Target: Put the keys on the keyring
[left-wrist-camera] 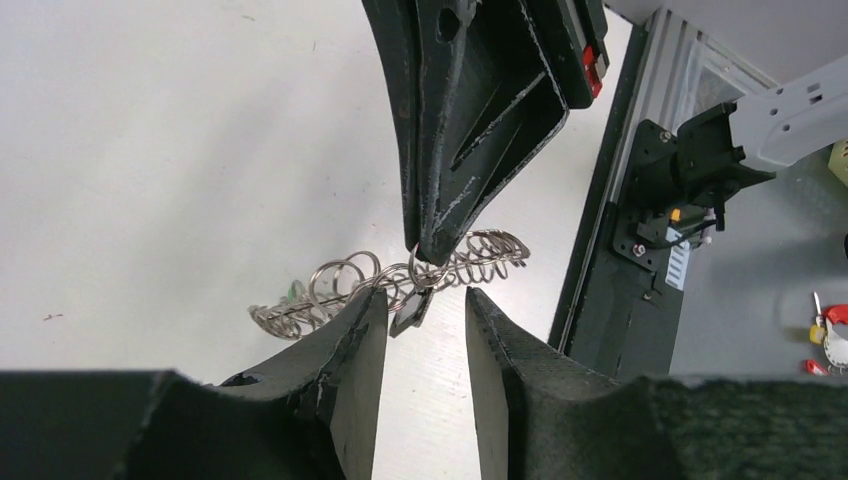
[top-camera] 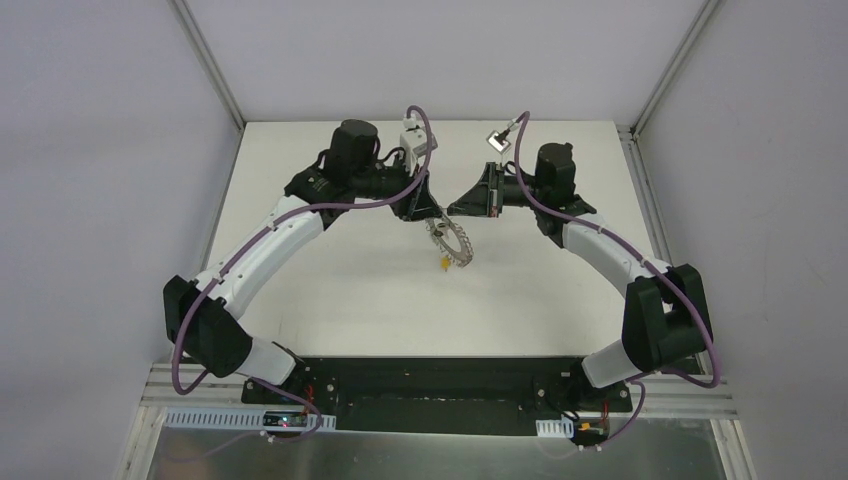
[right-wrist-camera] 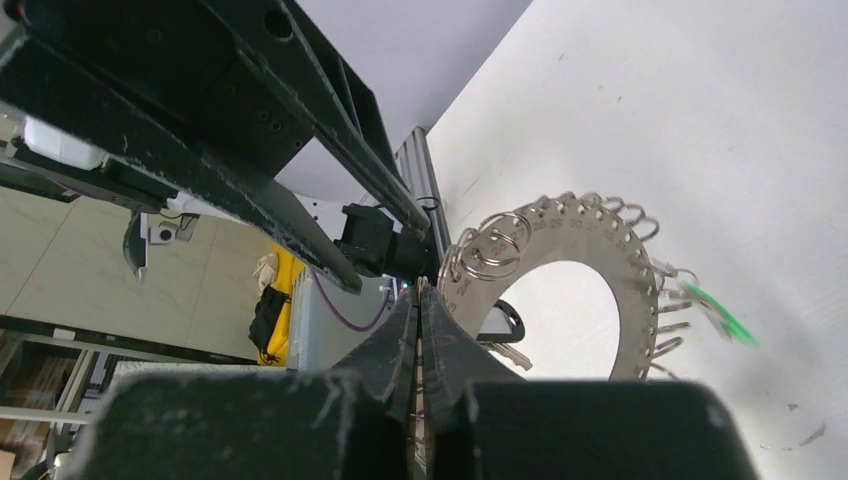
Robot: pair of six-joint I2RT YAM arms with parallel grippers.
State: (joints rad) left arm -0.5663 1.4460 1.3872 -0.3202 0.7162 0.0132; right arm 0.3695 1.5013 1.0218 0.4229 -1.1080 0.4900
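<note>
Right gripper (right-wrist-camera: 420,300) — pinched tight on the rim of the keyring (right-wrist-camera: 560,262), up over the far middle of the table (top-camera: 330,300). Left gripper (left-wrist-camera: 424,300) just beside it — jaws narrowly parted, black key (left-wrist-camera: 407,312) just beyond the fingertips. Green key (right-wrist-camera: 722,318) and yellow key (top-camera: 441,265) dangling from the fringe.
</note>
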